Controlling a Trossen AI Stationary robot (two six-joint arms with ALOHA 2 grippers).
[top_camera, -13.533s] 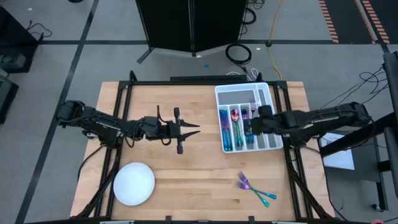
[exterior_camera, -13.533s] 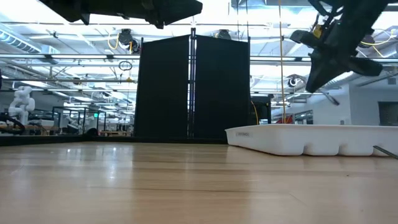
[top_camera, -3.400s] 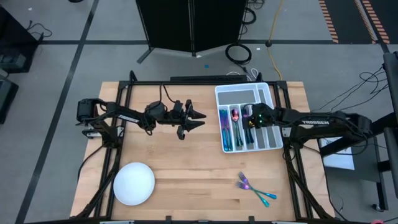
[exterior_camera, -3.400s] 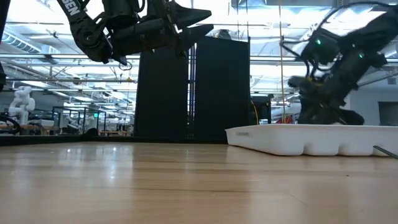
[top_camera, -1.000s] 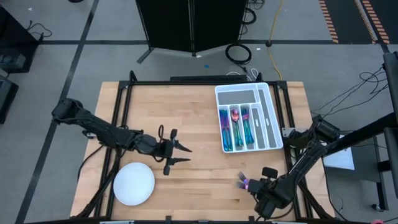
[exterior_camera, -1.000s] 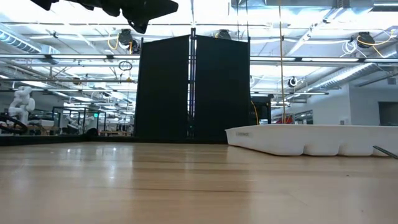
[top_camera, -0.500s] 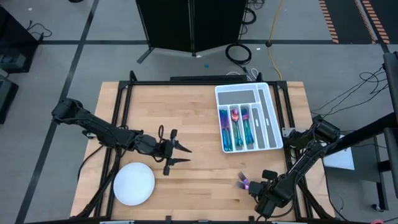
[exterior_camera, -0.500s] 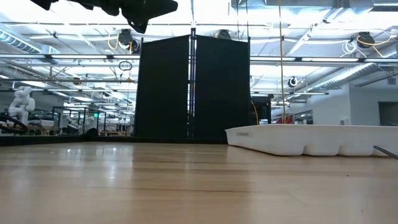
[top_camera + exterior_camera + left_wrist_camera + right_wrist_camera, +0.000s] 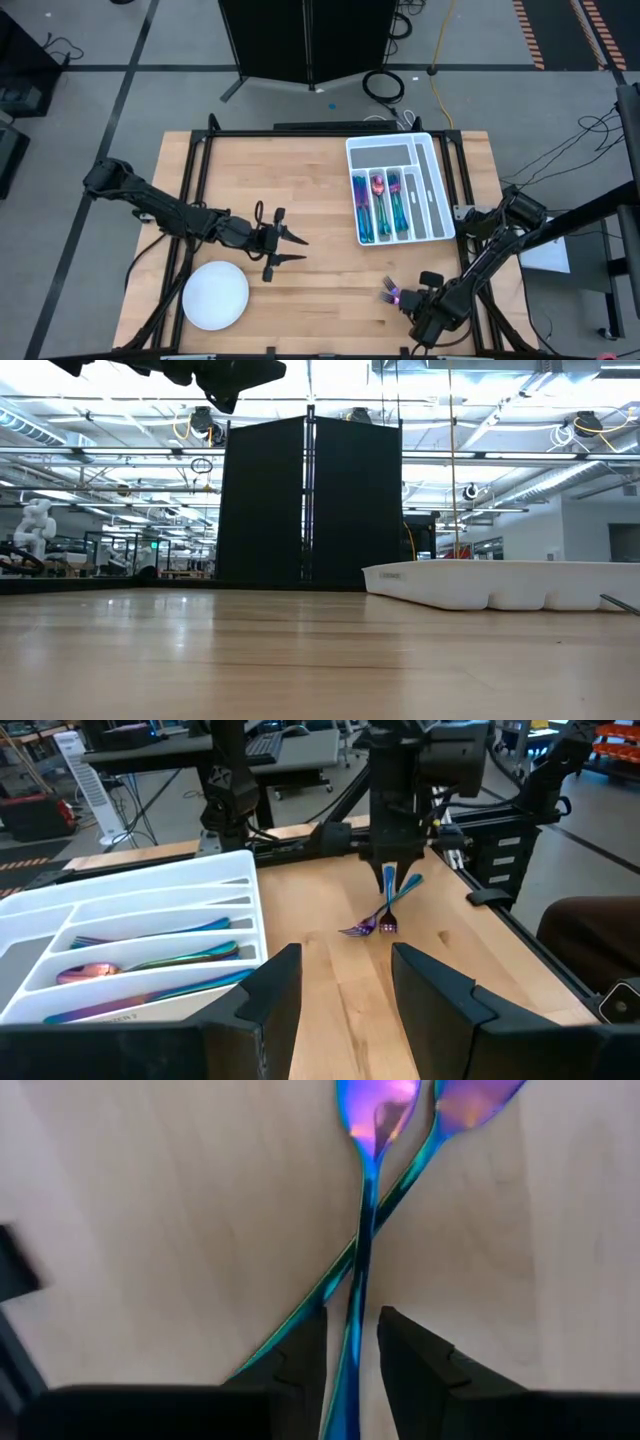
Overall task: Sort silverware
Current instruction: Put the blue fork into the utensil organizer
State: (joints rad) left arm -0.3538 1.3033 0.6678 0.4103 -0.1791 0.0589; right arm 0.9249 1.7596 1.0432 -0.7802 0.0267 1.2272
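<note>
Below, the right gripper (image 9: pixel 350 1355) is straddling one of two crossed forks (image 9: pixel 372 1140) at five o'clock on the table (image 9: pixel 320 250); the left gripper (image 9: pixel 290 248) is hovering agape near centre.

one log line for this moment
right gripper: open around fork handle on table | left gripper: open, waiting mid-table | tray: partly filled

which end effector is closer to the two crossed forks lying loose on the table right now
The right. The right end effector is down over the crossed forks, its fingers straddling one handle. The left end effector hovers mid-table near the white plate, well away from them.
</note>
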